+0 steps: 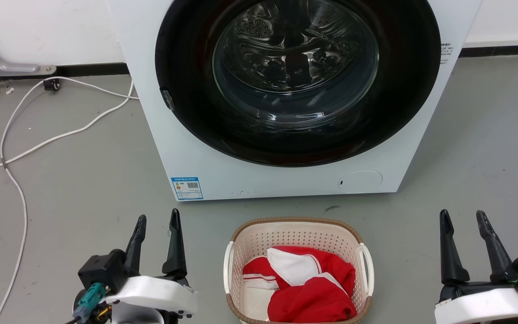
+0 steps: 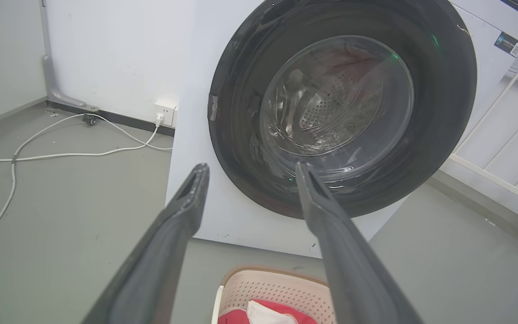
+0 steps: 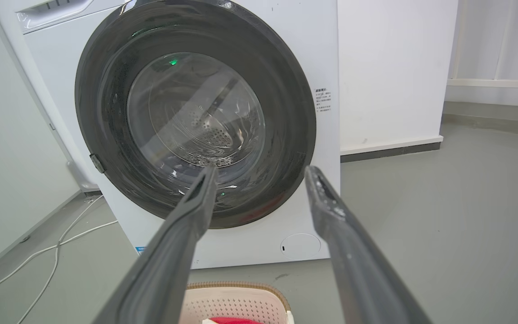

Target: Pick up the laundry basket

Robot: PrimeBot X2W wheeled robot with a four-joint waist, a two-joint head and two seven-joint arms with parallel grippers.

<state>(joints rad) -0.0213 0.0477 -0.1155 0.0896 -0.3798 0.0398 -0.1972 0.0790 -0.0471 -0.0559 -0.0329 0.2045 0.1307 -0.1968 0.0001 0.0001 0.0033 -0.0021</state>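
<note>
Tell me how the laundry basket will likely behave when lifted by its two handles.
The laundry basket looks like rigid perforated plastic, so it should probably keep its shape and feel light. The red and white clothes lie bulked toward its right side, so it may tilt slightly that way. Its smooth white handles could slip in a pinch grip.

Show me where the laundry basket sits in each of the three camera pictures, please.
Head view: laundry basket bottom centre, on the floor before the washing machine.
Left wrist view: laundry basket at the bottom edge, just right of centre.
Right wrist view: laundry basket at the bottom edge, just left of centre.
Shared landmark: the machine's round dark door, above the basket each time.
</note>
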